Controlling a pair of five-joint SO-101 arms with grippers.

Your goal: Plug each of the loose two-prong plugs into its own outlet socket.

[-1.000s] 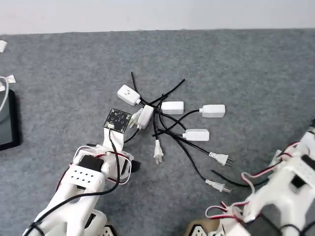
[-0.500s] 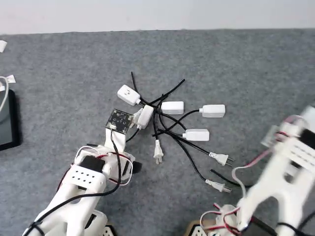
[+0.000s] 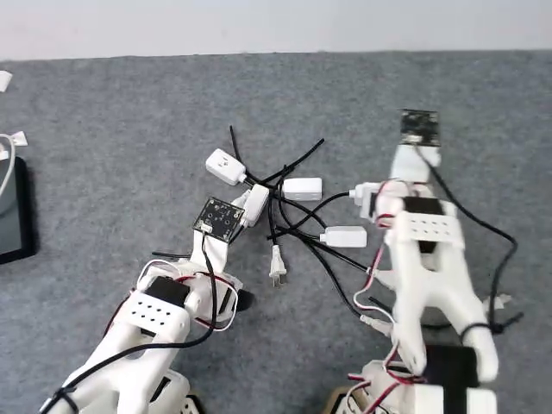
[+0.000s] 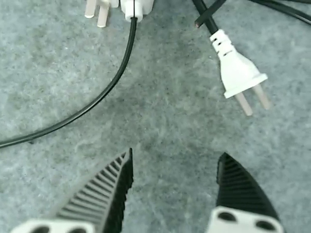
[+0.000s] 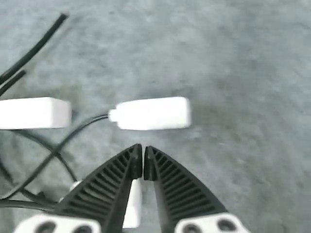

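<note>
Grey, felt-like matting is covering the desk point(image 3: 103, 103), and its nap is probably giving small parts some grip. A loose two-prong plug point(image 4: 238, 73) is lying flat on it among the tangle, just beyond the left jaws, which are standing wide apart with nothing between them. The plug is looking light and rigid: smooth white moulded plastic, a ribbed collar where the black cord point(image 4: 104, 92) is entering, and two thin pale prongs that would likely bend if pinched. The best hold is probably across the flat flanks of the body behind the flange, keeping off the prongs and the springy cord, which may be tugging sideways. The right jaws are pressed together on nothing, hanging over an outlet socket point(image 5: 153, 113), a smooth, round-edged white block with a cord at one end. A second socket block point(image 5: 31, 112) is lying near it. Such blocks are likely sliding easily under a push, so one will need bracing while a plug is going in.
</note>
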